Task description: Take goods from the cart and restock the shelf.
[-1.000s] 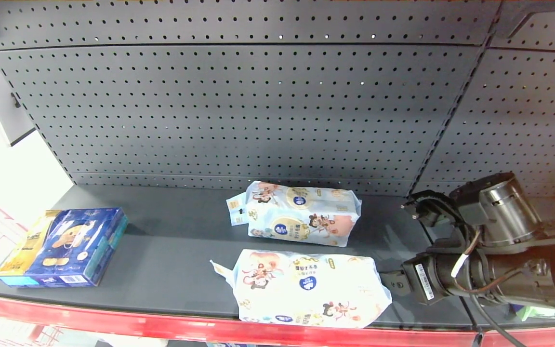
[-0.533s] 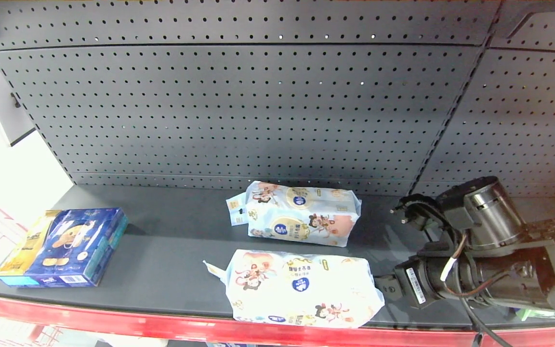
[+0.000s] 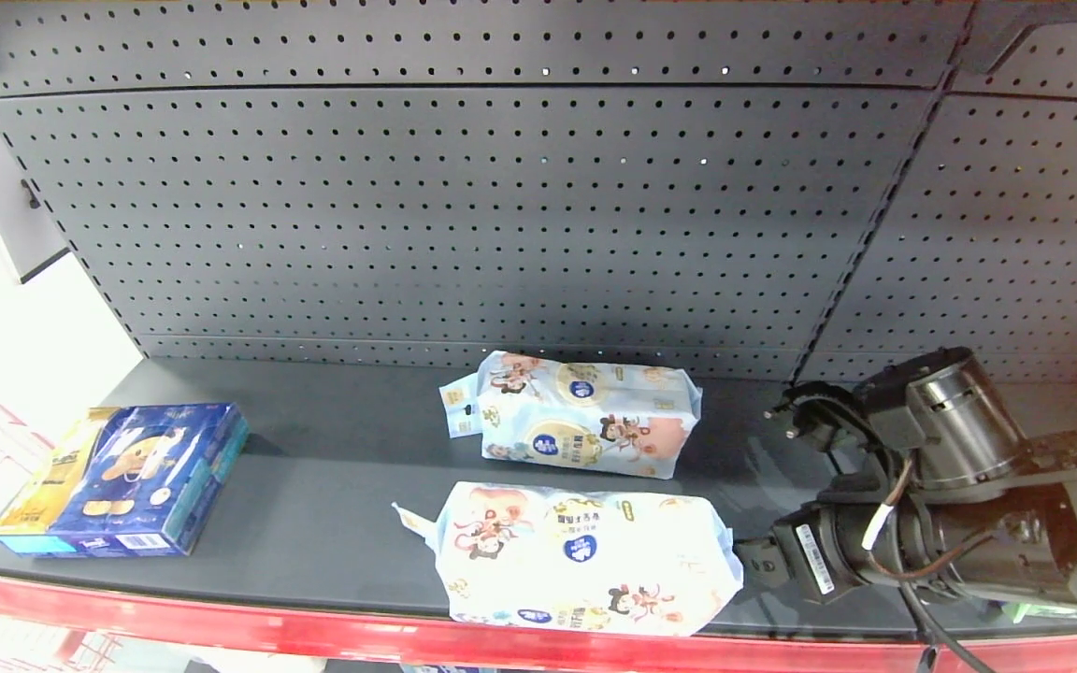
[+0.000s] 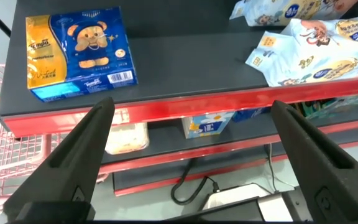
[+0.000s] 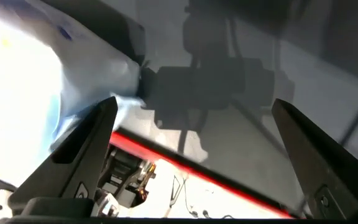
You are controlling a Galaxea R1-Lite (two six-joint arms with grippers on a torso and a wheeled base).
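Near pack (image 3: 585, 561) is hugging the red lip (image 3: 221, 628), bare shelf (image 3: 333, 486) leftward; we are holding right gripper (image 5: 194, 106) wide beside it, left gripper (image 4: 192, 102) wide.

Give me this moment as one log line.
right gripper open, beside front pack | left gripper open, empty, facing shelf | rear pack, blue box on shelf

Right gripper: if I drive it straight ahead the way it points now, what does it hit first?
Most likely the bare shelf board, directly ahead of the open right gripper; whether the gripper already touches the front soft pack is unclear.
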